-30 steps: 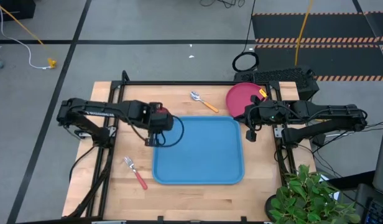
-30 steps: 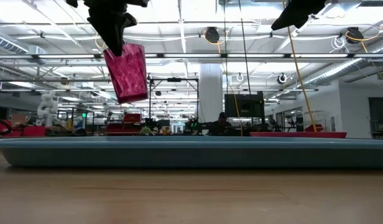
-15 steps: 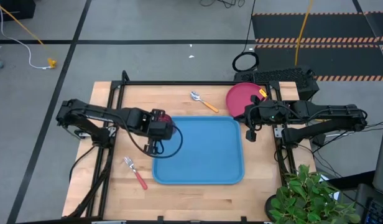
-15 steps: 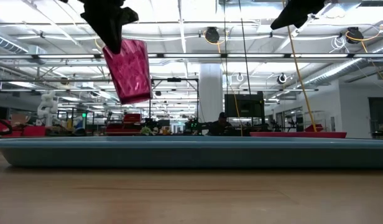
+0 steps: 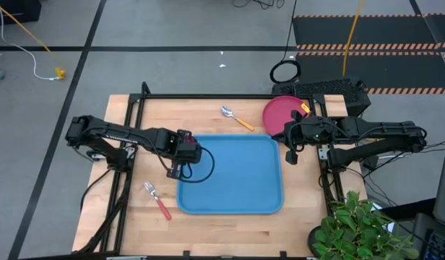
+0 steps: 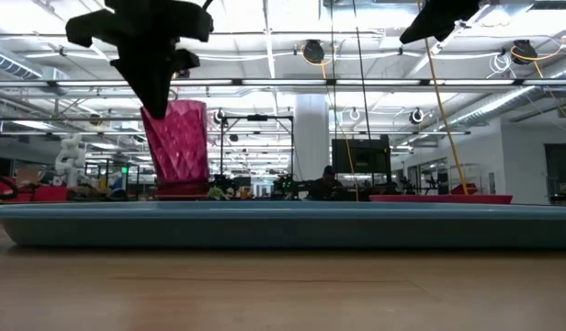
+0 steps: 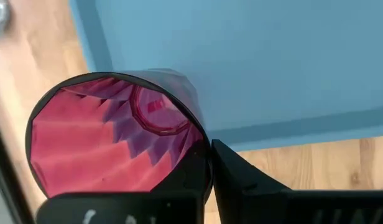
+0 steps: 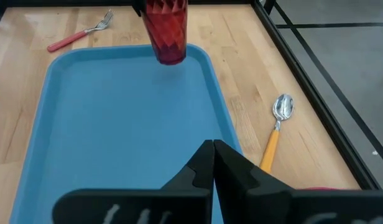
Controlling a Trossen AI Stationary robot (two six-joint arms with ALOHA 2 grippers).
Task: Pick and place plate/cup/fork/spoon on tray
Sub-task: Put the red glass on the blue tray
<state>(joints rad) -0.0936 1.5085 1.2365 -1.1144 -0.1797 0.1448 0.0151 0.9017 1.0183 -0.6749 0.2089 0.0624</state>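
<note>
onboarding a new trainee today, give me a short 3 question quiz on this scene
1. True or false: the cup is held by the left tool.
2. Which item lies nearest the plate? A) the fork B) the spoon C) the plant
3. Fill in: the right tool hangs over the ___ and holds nothing.

Key:
1. True. The left tool grips the cup's rim, holding it upright at the left end of the tray.
2. B. The spoon lies on the table beside the plate; the fork is on the far side of the tray.
3. Tray. Its fingers are shut and empty.
</note>
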